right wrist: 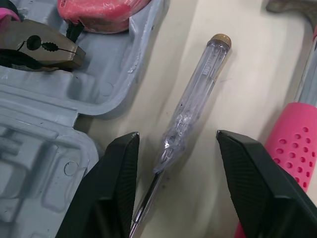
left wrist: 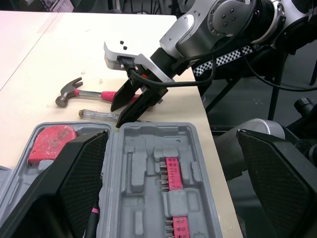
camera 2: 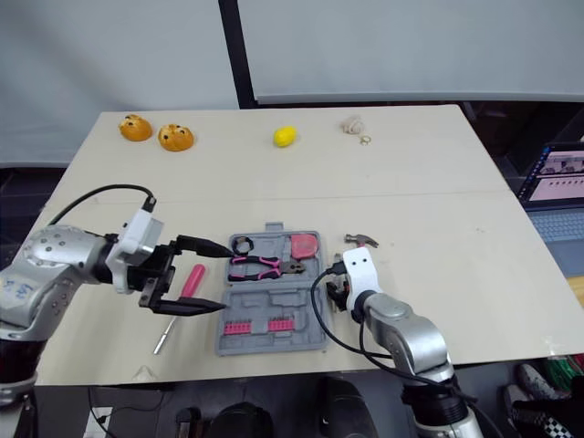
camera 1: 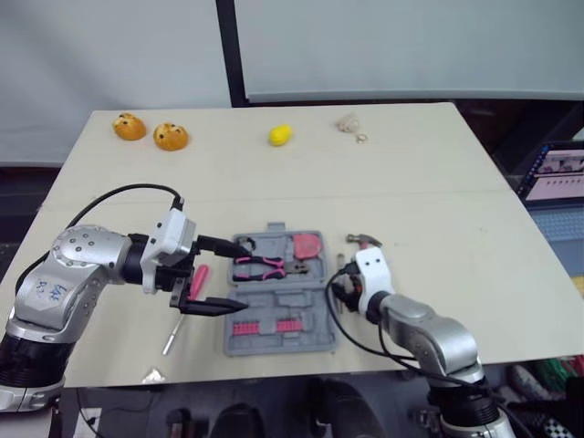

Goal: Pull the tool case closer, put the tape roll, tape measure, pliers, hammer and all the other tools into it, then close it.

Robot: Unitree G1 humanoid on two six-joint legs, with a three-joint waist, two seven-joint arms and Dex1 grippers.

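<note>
The left gripper point(camera 1: 243, 276) hovers at the tool case's 9 o'clock edge, its fingers spread wide and empty, one tip partly covering the black tape roll point(camera 2: 242, 245). Just beside it at 9 o'clock a pink-handled screwdriver point(camera 2: 189, 287) lies on the tabletop point(camera 1: 429, 182), handle towards 1 o'clock, shaft towards 7. The grey tool case point(camera 2: 271, 303) lies open near the tabletop's 6 o'clock edge, long axis running 9 to 3. In its far half the pliers point(camera 1: 260, 266) lie along that axis, pink handles at 9, nose at 3, with the red tape measure point(camera 1: 307, 245) at their 1 o'clock. Pink bit rows point(camera 1: 266, 326) sit in the near half. At the case's 3 o'clock a clear-handled tester screwdriver point(right wrist: 195, 101) runs roughly 12 to 6, cap end far, between the right gripper's point(right wrist: 176, 138) half-open fingers, not touched by them. The hammer point(left wrist: 74, 91) lies beside it, head towards 12, its pink grip partly under the right wrist. Blue writing on the left arm point(camera 1: 50, 292) is too small to read.
</note>
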